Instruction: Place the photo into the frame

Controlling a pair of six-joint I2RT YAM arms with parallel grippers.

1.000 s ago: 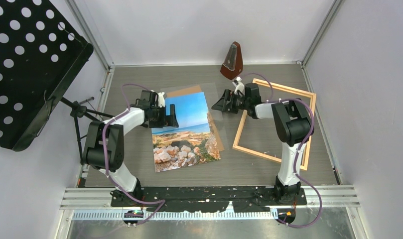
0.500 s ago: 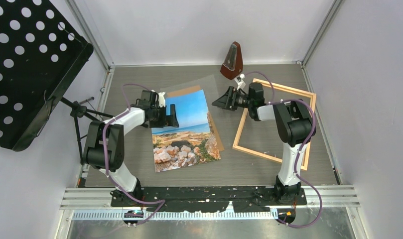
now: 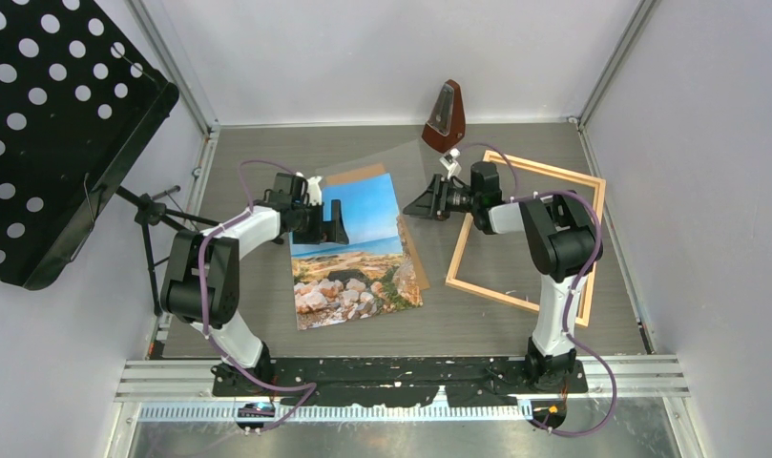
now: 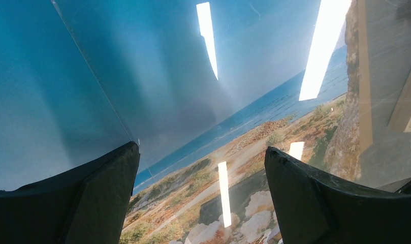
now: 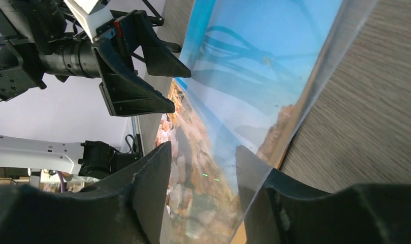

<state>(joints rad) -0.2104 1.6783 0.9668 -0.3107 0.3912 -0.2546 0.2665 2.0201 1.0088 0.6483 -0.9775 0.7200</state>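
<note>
The gray table [image 3: 267, 153] holds the photo [image 3: 358, 258], lying flat to the left of the frame [image 3: 496, 291]. The left gripper [image 3: 336, 224] is wide open at the photo's left edge. A clear sheet [image 3: 401, 167] slopes down from the right gripper [image 3: 415, 203]. I cannot tell if that gripper pinches it.

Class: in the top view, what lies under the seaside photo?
A brown backing board shows past the far and right edges of the photo. Its middle is hidden by the photo, as is anything else beneath.
</note>
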